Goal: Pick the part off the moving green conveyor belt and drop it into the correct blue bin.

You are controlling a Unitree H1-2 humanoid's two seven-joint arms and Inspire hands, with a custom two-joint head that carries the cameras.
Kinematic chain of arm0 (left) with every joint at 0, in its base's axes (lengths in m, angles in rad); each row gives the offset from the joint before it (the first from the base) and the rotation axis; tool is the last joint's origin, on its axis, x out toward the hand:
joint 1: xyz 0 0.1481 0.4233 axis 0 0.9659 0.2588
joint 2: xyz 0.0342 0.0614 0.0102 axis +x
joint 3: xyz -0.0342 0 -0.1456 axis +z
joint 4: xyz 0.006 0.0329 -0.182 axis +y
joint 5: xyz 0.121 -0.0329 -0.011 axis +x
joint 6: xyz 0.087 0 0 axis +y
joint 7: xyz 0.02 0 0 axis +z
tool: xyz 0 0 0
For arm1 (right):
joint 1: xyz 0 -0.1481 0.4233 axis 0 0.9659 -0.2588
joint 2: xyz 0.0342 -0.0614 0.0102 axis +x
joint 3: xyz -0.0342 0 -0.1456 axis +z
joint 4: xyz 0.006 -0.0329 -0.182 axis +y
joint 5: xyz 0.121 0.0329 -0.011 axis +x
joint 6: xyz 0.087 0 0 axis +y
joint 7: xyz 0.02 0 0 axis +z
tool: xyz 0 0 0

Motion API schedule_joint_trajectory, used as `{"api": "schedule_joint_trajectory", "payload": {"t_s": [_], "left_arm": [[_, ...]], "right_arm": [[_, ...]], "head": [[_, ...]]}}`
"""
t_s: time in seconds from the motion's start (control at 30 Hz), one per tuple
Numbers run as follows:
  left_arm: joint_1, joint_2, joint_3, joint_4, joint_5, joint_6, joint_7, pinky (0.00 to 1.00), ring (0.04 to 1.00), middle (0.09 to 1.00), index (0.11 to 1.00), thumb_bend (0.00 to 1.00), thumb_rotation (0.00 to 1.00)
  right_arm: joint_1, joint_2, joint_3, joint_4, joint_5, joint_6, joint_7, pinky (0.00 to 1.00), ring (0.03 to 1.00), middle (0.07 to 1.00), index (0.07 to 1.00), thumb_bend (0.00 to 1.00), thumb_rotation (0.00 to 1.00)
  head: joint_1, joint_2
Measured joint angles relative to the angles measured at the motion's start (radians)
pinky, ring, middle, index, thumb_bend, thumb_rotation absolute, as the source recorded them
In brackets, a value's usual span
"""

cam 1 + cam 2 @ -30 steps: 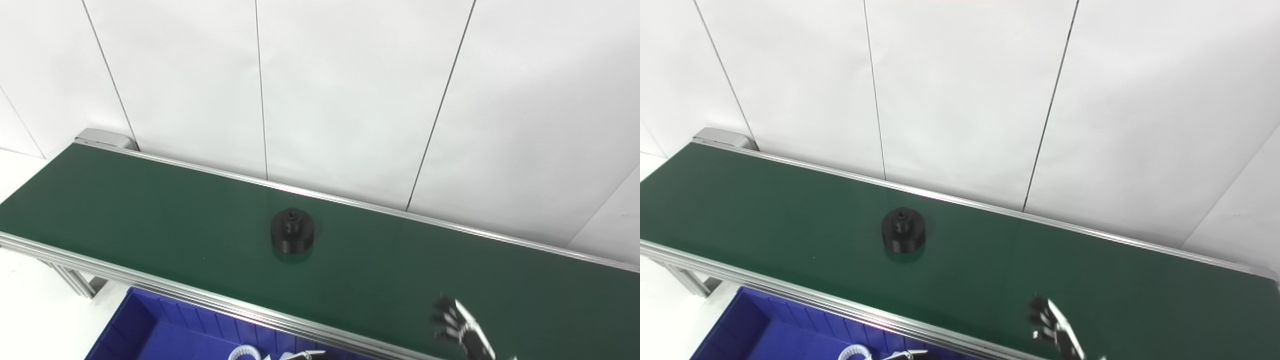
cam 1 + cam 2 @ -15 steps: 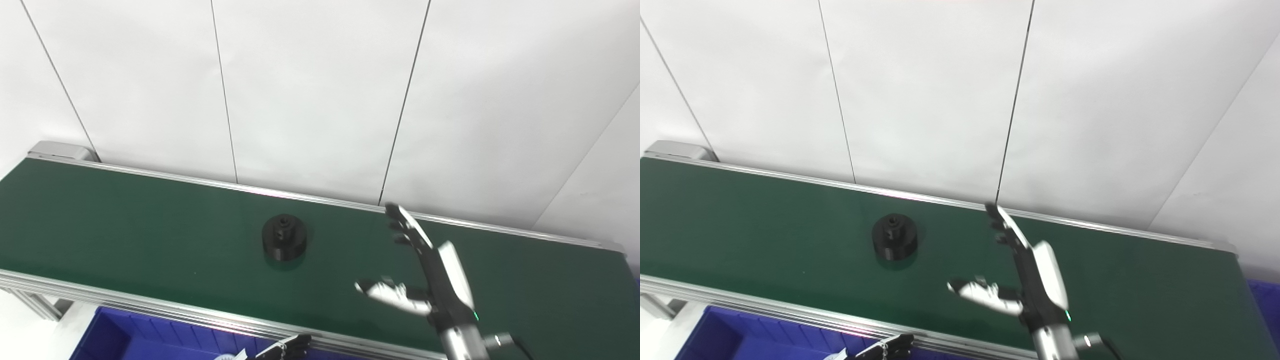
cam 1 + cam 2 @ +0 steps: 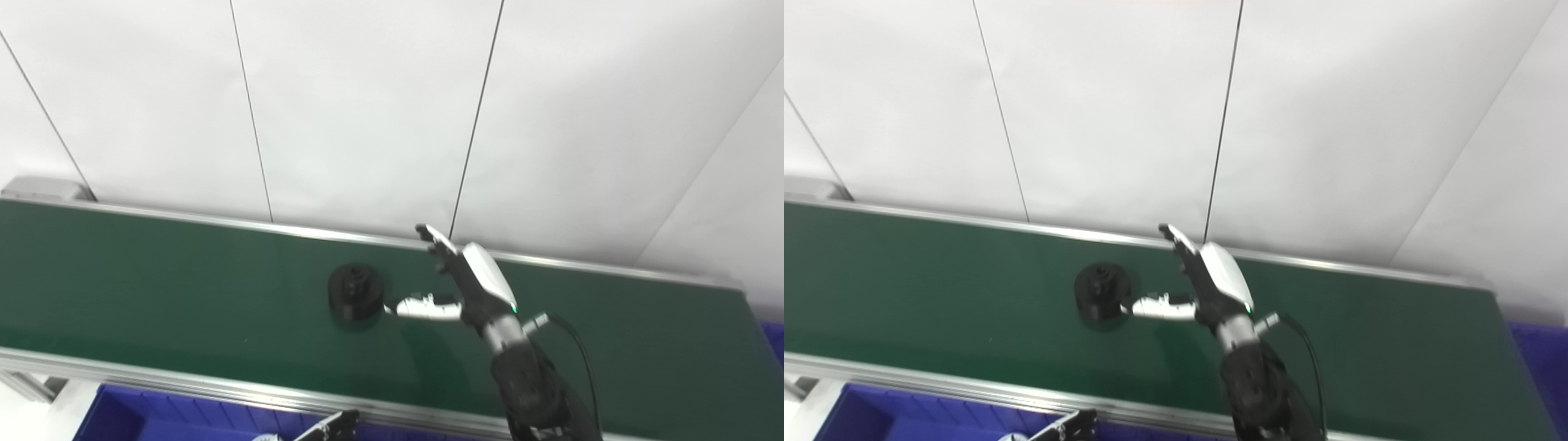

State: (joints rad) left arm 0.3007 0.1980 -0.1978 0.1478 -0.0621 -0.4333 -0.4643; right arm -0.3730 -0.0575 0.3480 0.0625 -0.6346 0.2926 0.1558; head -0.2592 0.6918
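— What stands behind the work?
— A white wall [image 3: 367, 110] of flat panels, filling the upper half of both views.
— Is it plain?
— Thin dark seams [image 3: 251, 110] cut it into panels; they slant rather than run straight up.
— Anything else?
— A grey metal end cap [image 3: 43, 187] sits at the far left, against the foot of the wall. At the lower left corner a bit of pale floor [image 3: 24, 422] shows, with a grey frame leg [image 3: 27, 387] crossing it.
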Motion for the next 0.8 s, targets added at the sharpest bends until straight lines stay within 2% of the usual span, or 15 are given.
{"api": "schedule_joint_trajectory", "payload": {"t_s": [0.07,0.23,0.4,0.47,0.63,0.8], "left_arm": [[0.003,-0.001,0.001,-0.006,-0.002,0.000,-0.001,0.83,0.896,0.919,0.909,0.70,0.79],[0.007,-0.001,0.002,-0.028,-0.007,0.000,-0.012,0.80,0.886,0.919,0.923,0.66,0.84],[0.006,-0.004,0.008,-0.028,-0.007,0.000,-0.027,0.80,0.878,0.916,0.924,0.57,0.81],[0.007,-0.008,0.011,-0.028,-0.013,0.000,-0.041,0.80,0.873,0.915,0.921,0.52,0.75],[0.006,-0.025,0.025,-0.028,-0.022,0.000,-0.059,0.82,0.882,0.917,0.922,0.52,0.76],[0.007,-0.041,0.046,-0.028,-0.024,0.000,-0.077,0.82,0.883,0.917,0.918,0.49,0.73]], "right_arm": [[-0.028,-0.002,0.023,0.045,-0.019,0.010,0.015,0.77,0.890,0.932,0.951,0.91,0.44],[-0.101,-0.006,0.072,0.159,-0.058,0.019,0.040,0.76,0.880,0.928,0.943,0.96,0.42],[-0.148,-0.003,0.103,0.230,-0.070,0.018,0.042,0.75,0.870,0.920,0.936,0.98,0.43],[-0.159,-0.005,0.121,0.258,-0.074,0.017,0.043,0.76,0.874,0.926,0.938,0.98,0.42],[-0.191,-0.006,0.166,0.327,-0.088,0.017,0.057,0.76,0.881,0.934,0.941,1.00,0.40],[-0.225,-0.005,0.197,0.373,-0.113,0.017,0.056,0.68,0.855,0.916,0.919,1.00,0.33]], "head": [[-0.002,0.003],[-0.002,0.009],[0.002,0.017],[0.003,0.018],[0.006,0.023],[0.008,0.028]]}}
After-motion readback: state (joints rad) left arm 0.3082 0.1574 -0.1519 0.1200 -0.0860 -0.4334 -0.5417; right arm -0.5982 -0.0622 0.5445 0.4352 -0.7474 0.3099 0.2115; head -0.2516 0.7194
